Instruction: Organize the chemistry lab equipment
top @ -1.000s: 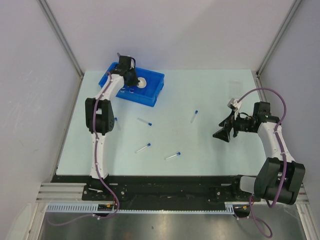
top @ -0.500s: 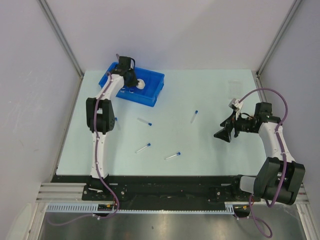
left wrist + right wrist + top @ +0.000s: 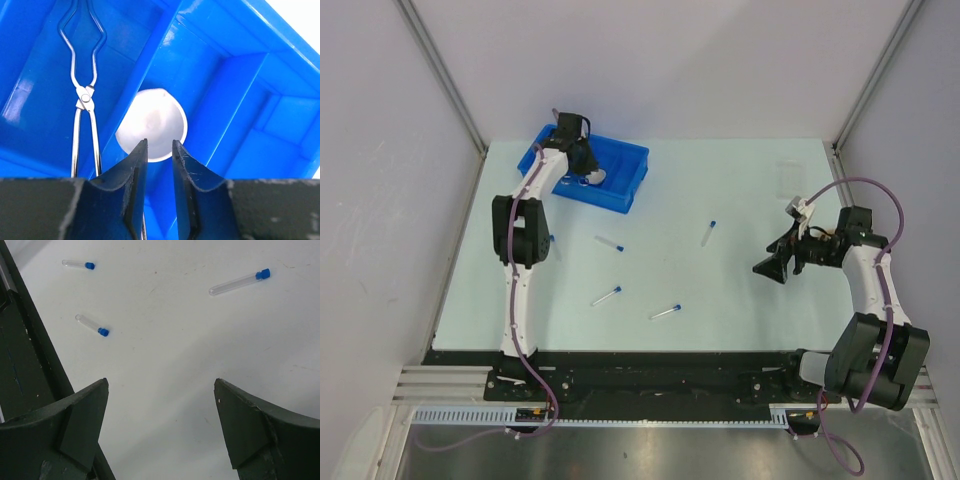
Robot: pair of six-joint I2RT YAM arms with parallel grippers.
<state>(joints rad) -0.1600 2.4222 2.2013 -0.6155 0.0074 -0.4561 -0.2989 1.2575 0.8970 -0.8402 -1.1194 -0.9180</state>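
Left gripper (image 3: 582, 170) over the blue bin (image 3: 625, 170), right gripper (image 3: 770, 268) low above the counter (image 3: 720, 190).
From where I stand, the jaws of the left gripper (image 3: 160, 142) are parted only by a narrow gap and grip nothing. Just under them the small white round dish (image 3: 155, 120) lies inside the bin, against a divider wall. The metal tongs (image 3: 84, 95) lie in the compartment beside it. The jaws of the right gripper (image 3: 160, 385) stand wide apart with nothing between them. Four blue-capped tubes (image 3: 610, 243) lie scattered flat on the middle of the counter, well apart from each other and outside the bin. A fifth one lies close to the left arm.
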